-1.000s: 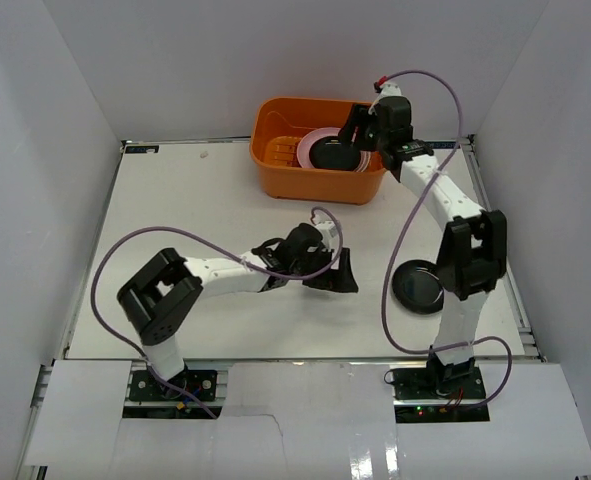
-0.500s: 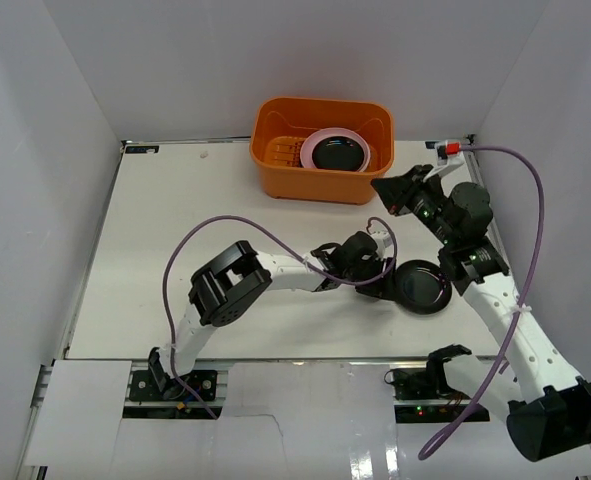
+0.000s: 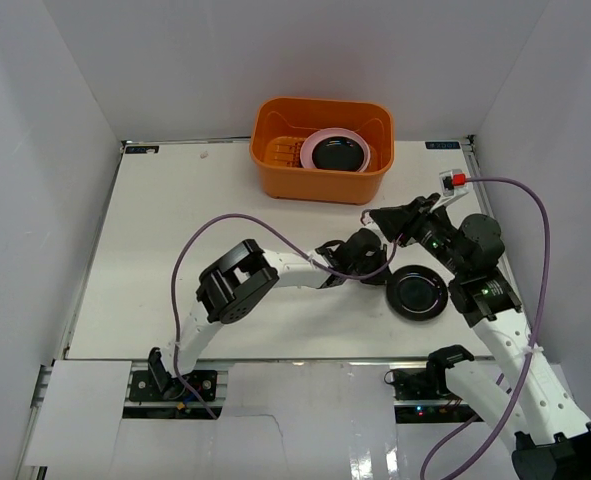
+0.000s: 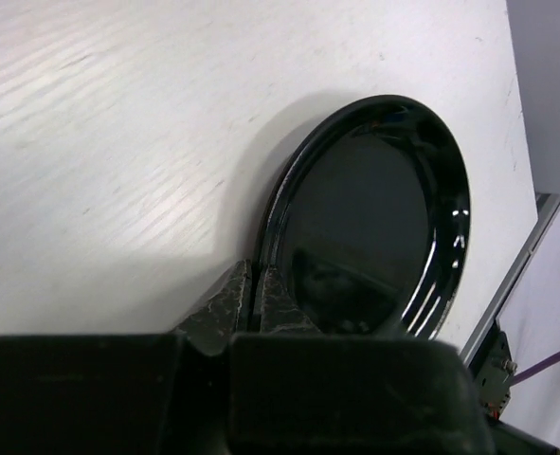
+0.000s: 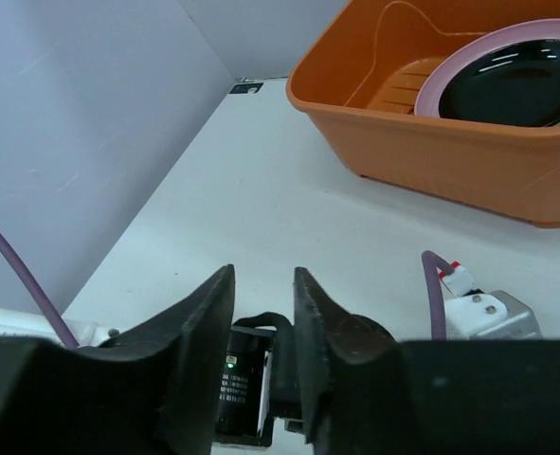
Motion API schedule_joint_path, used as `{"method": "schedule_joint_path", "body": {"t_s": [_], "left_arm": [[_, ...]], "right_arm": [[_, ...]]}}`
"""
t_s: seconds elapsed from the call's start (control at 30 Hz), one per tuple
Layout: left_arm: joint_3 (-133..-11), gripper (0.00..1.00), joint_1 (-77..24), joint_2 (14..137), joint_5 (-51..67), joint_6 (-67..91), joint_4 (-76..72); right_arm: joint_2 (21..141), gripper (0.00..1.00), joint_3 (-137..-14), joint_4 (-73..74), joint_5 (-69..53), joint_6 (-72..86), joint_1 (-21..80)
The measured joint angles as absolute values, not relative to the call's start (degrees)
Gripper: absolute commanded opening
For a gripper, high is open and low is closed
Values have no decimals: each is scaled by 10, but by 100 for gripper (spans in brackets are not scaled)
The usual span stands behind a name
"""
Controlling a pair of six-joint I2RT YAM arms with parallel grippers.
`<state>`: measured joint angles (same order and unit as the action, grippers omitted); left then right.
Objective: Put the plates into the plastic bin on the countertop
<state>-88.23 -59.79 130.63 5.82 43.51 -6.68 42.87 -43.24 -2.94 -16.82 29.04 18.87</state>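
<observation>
From above, a glossy black plate (image 3: 418, 291) lies flat at four o'clock on the countertop (image 3: 175, 250). The orange bin (image 3: 275, 182) at twelve holds a pink plate (image 3: 315, 142).

Left wrist: my left gripper (image 4: 258, 284) pinches the black plate's rim.

Right wrist: my right gripper (image 5: 263, 284) is slightly spread and empty, over my left arm (image 5: 246, 384).

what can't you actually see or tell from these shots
- Top view: anything beneath the pink plate in the orange bin; it and the dark dish on it cover that.
- Left wrist: near rim of the black plate, behind the left claw.
- Right wrist: the bin's right end, cut off by the frame edge.
</observation>
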Motion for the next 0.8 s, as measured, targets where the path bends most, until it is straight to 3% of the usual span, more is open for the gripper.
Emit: {"method": "schedule_joint_path", "body": {"t_s": [0.13,0.37,0.57,0.8], "left_arm": [[-803,0,-585,1239,48,433,-64],[-749,0,-484,1081,58,426,-30],[-871,0,-349,1037,64,418,-18],[-1114,0,-247,1168,34,385,44]], "right_arm": [[399,53,-434,1,-170,283,189],[343,56,-472,5,-191,297,189],[339,56,-485,-5,-202,297,189],[380,56,-453,-10,-212,298,192]]}}
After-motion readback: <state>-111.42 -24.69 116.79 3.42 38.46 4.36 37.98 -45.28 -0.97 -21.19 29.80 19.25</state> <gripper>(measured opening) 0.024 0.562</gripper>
